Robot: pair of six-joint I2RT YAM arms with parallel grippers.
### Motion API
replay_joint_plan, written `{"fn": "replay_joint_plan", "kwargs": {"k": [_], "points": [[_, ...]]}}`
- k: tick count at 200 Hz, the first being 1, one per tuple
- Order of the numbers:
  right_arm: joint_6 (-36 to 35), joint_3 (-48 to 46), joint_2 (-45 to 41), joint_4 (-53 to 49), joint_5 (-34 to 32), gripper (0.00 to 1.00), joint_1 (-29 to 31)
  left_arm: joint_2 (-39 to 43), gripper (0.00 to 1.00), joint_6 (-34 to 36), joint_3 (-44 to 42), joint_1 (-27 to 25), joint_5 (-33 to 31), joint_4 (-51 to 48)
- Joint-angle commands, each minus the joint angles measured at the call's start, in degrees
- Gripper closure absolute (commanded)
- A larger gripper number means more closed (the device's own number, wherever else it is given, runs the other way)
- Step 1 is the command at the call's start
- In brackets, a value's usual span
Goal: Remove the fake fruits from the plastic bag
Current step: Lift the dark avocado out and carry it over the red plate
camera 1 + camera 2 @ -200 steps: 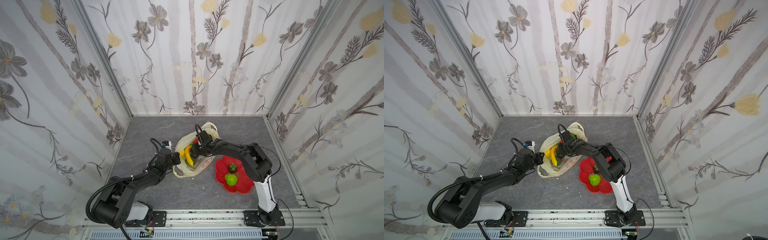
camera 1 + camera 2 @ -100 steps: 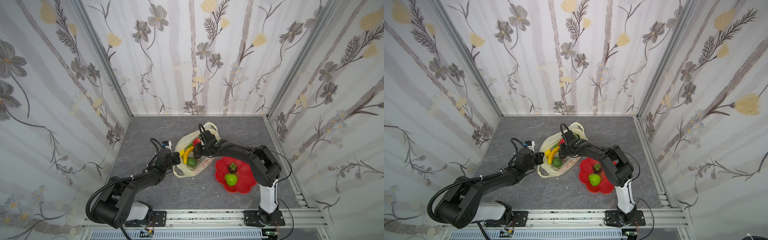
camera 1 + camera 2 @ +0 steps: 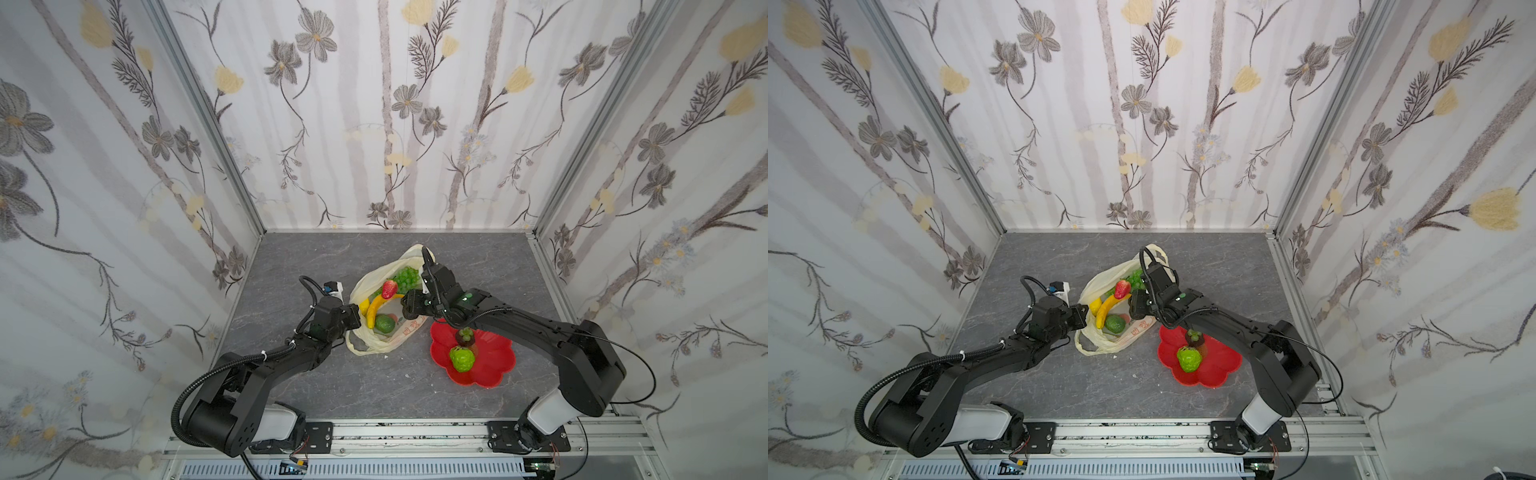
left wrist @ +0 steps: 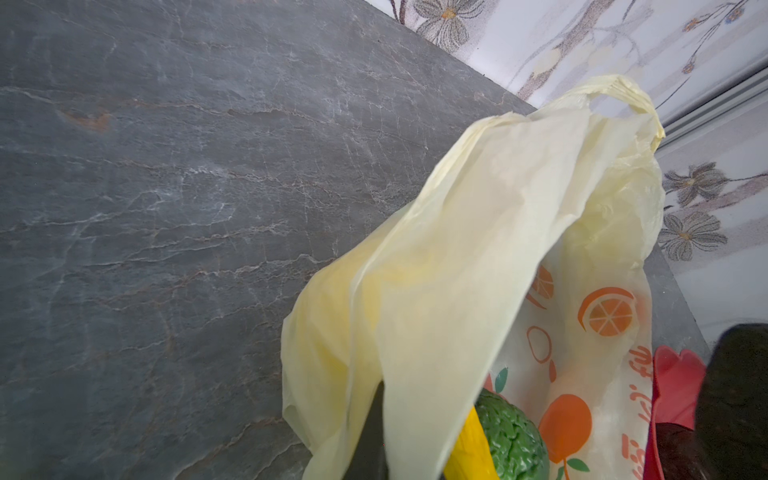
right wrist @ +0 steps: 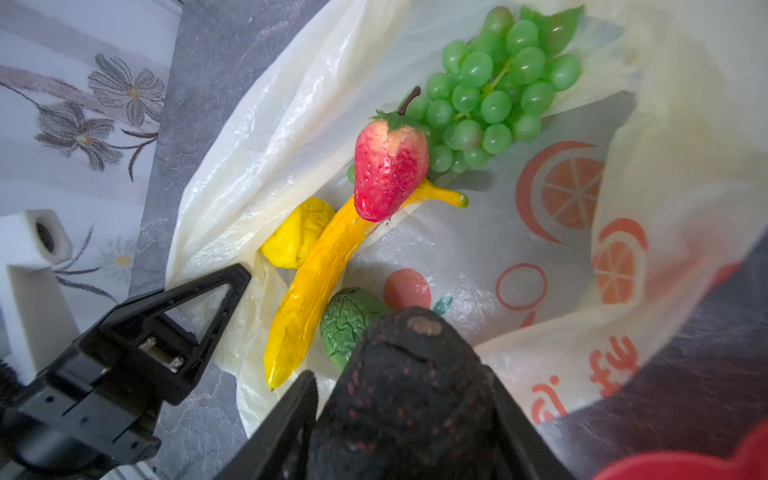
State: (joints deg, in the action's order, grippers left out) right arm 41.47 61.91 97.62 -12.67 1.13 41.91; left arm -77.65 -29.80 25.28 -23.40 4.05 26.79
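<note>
the right gripper has come up out of the bag, its jaws pinching a dark fruit that it was reaching for inside a second ago. it now hangs over the bag's mouth, toward the side facing the plate. the left gripper has not moved: its jaws stay pressed together on the opposite rim of the bag, holding the mouth wide. with the right arm lifted clear, a green avocado shows in the bag beside the banana. the strawberry rests on the banana, the grapes lie deeper in the bag and a lemon sits by the pinched rim. a custard apple and a mangosteen already sit on the plate, just beside the bag on the grey surface. by that count two fruits are out, a third is on its way and five remain inside. the plate looks the likely drop.
</note>
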Motion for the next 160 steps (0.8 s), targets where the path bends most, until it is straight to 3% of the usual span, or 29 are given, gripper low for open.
{"fn": "replay_joint_plan", "kwargs": {"k": [1,67,117,160], "points": [[-0.4,-3.5,-5.2,-0.7,-5.2,0.47,-1.3,0.4,0.92,0.1,0.1,0.0,-0.5,1.5],[0.8,-17.1,-24.3,-5.7,-10.5,0.47,-10.0,0.7,0.92,0.0,0.0,0.0,-0.5,1.5],[0.5,-24.0,-32.4,-7.7,-9.4,0.50,-21.3,0.5,0.92,0.2,0.0,0.0,-0.6,1.5],[1.6,-30.1,-35.1,-4.4,-4.4,0.51,-29.1,-0.4,0.92,0.1,0.3,0.0,-0.1,1.5]]}}
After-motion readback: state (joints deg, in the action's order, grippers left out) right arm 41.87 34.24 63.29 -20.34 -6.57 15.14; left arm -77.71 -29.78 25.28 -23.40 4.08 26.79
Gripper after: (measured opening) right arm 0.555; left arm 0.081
